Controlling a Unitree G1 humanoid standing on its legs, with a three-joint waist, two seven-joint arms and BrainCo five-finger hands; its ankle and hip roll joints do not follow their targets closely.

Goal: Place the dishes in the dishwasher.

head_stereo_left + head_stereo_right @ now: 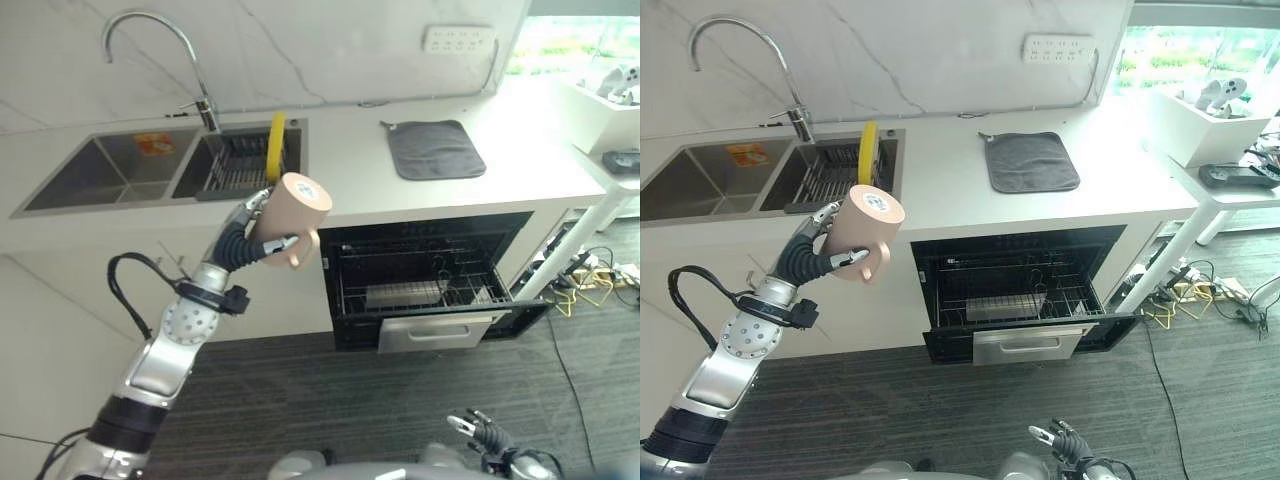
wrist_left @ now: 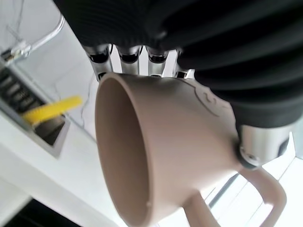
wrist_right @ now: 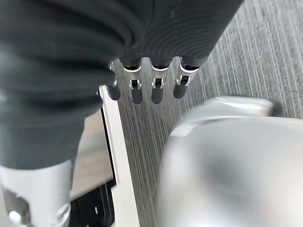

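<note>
The left robot hand [image 1: 258,238] had its fingers and thumb curled round the peach mug [image 1: 291,218], held up in front of the tabletop [image 1: 360,160] edge, tipped sideways. The open dishwasher [image 1: 430,280] sat lower, off toward the robot's right. The right robot hand [image 1: 1068,442] hung low near the floor, fingers relaxed, so I'd say the left does it.

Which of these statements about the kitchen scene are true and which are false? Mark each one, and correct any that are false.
1. The left hand holds a beige mug. True.
2. The dishwasher is closed. False: its rack is pulled out.
3. A yellow plate stands in the sink rack. True.
4. The mug already sits in the dishwasher. False: it is held in the air, to the left of it.
5. The right hand grips a bowl. False: its fingers hang relaxed, holding nothing.
6. A grey mat lies on the counter. True.
</note>
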